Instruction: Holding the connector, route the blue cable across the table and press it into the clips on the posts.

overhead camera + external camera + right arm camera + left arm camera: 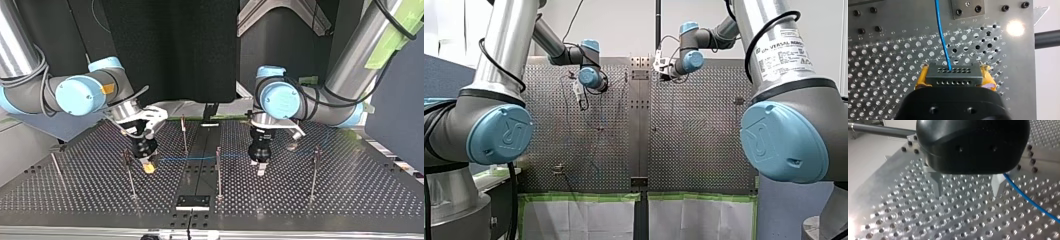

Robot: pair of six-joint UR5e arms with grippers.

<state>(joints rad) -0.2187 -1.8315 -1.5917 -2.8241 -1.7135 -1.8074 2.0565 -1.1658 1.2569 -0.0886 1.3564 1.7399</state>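
The connector [953, 75] is clamped by the right gripper [954, 76], the left gripper [967, 187] is open beside the cable [941, 32]; clipping is judged unfinished.

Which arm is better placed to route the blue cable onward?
Right. My right gripper is shut on the connector, with the blue cable running out of it. My left gripper is open and empty; the cable only passes beside it.

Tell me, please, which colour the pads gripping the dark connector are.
Yellow pads; the right wrist view shows them best.
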